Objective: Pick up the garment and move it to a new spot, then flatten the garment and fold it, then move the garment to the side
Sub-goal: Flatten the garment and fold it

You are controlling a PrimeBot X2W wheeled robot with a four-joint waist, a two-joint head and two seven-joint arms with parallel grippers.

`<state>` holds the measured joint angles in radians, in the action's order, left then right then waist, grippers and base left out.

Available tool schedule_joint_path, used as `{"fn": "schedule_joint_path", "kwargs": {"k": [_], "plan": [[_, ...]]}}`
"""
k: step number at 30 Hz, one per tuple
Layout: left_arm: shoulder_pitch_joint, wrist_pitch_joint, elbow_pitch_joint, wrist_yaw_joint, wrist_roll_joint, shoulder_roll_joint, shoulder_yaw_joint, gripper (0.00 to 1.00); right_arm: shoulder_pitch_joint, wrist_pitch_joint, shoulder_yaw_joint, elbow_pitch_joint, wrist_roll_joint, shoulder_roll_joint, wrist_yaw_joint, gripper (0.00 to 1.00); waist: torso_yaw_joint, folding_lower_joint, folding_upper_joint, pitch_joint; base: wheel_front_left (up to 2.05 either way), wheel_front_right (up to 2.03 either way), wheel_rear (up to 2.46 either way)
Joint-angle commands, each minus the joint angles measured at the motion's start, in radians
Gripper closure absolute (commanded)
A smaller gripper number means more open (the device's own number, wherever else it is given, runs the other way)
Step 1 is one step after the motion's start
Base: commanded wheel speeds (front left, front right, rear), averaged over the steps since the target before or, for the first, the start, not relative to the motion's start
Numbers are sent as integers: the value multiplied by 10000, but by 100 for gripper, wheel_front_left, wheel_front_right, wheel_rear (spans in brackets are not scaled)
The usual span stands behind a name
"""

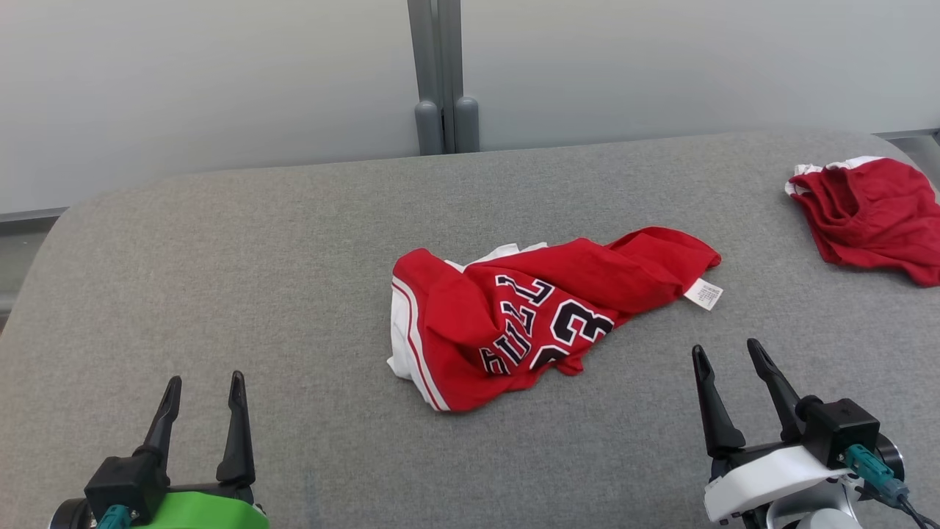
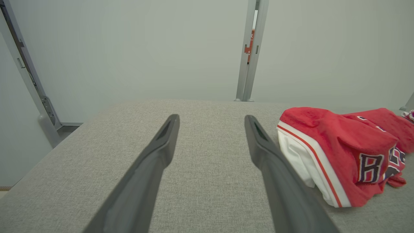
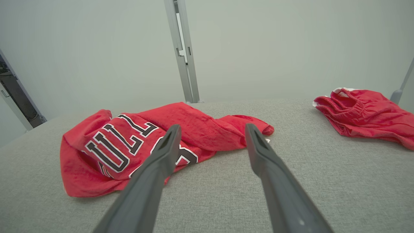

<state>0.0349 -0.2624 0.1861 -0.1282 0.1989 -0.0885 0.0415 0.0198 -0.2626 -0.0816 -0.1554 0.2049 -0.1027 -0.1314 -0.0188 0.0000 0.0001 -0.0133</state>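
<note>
**While both tools stand apart, the jersey waits to be picked up**

Since neither tool grips anything, the step in hand looks like the very first one: picking up the garment. Toward the near left corner of the table [image 1: 294, 257], the left tool [image 1: 205, 378] has its two fingers spread wide with bare grey cloth between them, well apart from the work. At the middle of the table lies the red jersey [image 1: 529, 316], crumpled, with white trim at its left end and a small white label [image 1: 703, 294] at its right end. By the near edge on the right, the right tool [image 1: 726, 347] is likewise spread and empty, near the jersey's right end but not touching it. At the far right corner lies a second red garment [image 1: 874, 213], well apart. I take the jersey as the one meant, since it lies between the tools.

The next move calls for a reach inward to a raised fold, a pinch on cloth alone, then a lift clear of the table.

The jersey's lettering is folded over itself, and its neckline and armholes cannot be picked out. The second garment is cut off by the head view's right side, so its kind is unclear.
</note>
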Motion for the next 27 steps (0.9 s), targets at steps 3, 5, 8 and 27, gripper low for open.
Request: {"fn": "schedule_joint_path", "kwargs": {"k": [3,5,8,27], "plan": [[-181,-27,36,-30,64,-107,-29,0,70,-29,17,-32,28,1,16,0,-28,0,-1,17,0,0,0],[-360,-27,66,-30,54,-205,-147,0,46,-29,15,-36,28,-2,16,0,-43,0,-1,35,0,0,0],[-843,-27,139,-30,59,-439,-412,0,-1,-29,15,-53,48,-25,16,0,-60,0,-1,81,0,0,0],[-6895,379,2513,-26,840,-1269,-3695,0,-761,-29,-44,-154,247,-66,16,0,-1278,0,-1,1386,0,0,0]]}}
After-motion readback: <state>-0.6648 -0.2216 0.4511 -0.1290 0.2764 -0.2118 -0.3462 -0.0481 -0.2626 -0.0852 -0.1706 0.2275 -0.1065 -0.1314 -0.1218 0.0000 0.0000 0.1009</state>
